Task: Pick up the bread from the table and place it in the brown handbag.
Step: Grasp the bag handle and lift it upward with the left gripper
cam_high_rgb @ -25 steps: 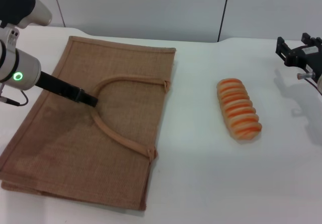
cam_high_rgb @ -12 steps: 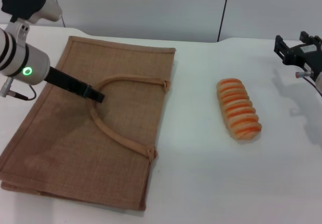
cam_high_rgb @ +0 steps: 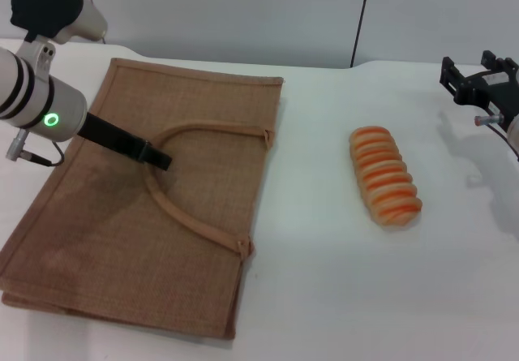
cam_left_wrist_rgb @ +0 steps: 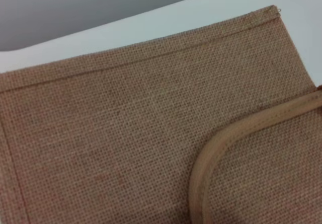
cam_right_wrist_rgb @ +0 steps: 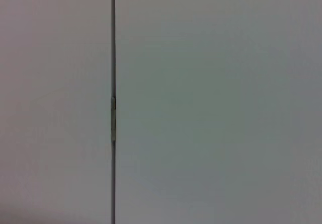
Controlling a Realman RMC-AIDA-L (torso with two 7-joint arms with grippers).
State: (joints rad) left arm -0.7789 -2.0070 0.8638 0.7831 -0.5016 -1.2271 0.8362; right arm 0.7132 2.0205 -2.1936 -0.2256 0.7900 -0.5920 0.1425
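Note:
The bread (cam_high_rgb: 385, 176), an orange and cream striped loaf, lies on the white table (cam_high_rgb: 340, 296) right of centre. The brown handbag (cam_high_rgb: 122, 223) lies flat on the left, its looped handle (cam_high_rgb: 195, 127) resting on top. My left gripper (cam_high_rgb: 159, 156) hovers low over the bag at the bend of the handle. The left wrist view shows the jute weave (cam_left_wrist_rgb: 126, 123) and the handle (cam_left_wrist_rgb: 204, 178) close up. My right gripper (cam_high_rgb: 473, 75) is open and empty, held above the table's far right, well beyond the bread. The right wrist view shows only a wall.
A grey wall (cam_high_rgb: 243, 12) with a vertical seam (cam_high_rgb: 361, 20) runs behind the table. The table's far edge (cam_left_wrist_rgb: 100, 35) lies just beyond the bag. Bare tabletop separates the bag from the bread.
My left arm has moved to the right, carrying its gripper further along the bag to the handle's bend. The right gripper, bread and bag have stayed put.

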